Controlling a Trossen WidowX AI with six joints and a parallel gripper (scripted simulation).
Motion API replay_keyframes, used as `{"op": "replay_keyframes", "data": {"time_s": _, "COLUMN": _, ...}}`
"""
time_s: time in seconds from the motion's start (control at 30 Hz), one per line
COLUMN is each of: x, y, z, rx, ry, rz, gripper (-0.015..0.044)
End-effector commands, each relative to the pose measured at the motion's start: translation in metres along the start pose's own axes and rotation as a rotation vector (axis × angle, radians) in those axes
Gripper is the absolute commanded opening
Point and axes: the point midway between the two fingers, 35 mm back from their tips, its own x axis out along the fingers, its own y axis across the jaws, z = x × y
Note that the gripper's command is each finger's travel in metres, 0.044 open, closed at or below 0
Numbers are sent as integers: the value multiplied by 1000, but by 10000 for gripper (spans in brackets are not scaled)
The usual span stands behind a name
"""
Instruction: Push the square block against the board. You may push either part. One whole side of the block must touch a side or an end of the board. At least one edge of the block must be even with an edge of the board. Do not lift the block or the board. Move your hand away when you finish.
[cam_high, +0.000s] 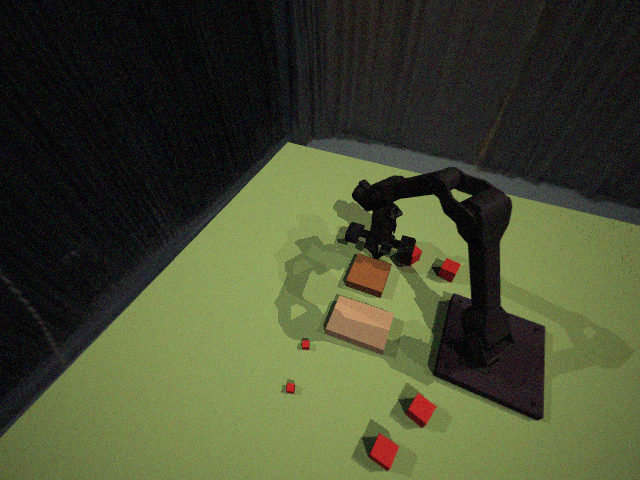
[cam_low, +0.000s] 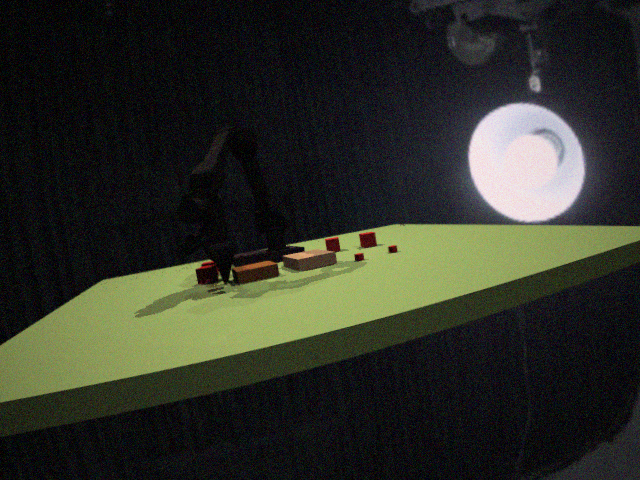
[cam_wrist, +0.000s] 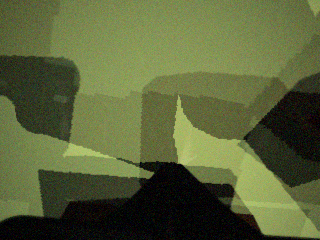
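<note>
Fingers (cam_high: 377, 254) (cam_low: 225, 280) pressed together, dark against the shadows, half-hiding the orange block's (cam_high: 368, 274) (cam_low: 255, 271) (cam_wrist: 82, 210) edge in the wrist view.

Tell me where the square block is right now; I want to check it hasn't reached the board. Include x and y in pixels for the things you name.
In the top view, the square block (cam_high: 368, 274) (cam_low: 256, 272) lies between the gripper (cam_high: 376, 255) (cam_low: 225, 281) and the board (cam_high: 359, 322) (cam_low: 310, 260), a gap short of the board.

No text, label, brand, number or sign can be read in any of the views.
</note>
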Motion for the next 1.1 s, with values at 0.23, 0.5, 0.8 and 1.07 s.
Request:
{"op": "replay_keyframes", "data": {"time_s": 0.23, "x": -2, "y": 3, "z": -13, "rx": 2, "ry": -11, "rz": 11, "gripper": 0}}
{"op": "replay_keyframes", "data": {"time_s": 0.5, "x": -2, "y": 4, "z": -26, "rx": 2, "ry": -9, "rz": 12, "gripper": 0}}
{"op": "replay_keyframes", "data": {"time_s": 0.8, "x": -2, "y": 4, "z": -42, "rx": 2, "ry": -8, "rz": 12, "gripper": 0}}
{"op": "replay_keyframes", "data": {"time_s": 1.07, "x": -1, "y": 3, "z": -55, "rx": 2, "ry": -6, "rz": 12, "gripper": 0}}
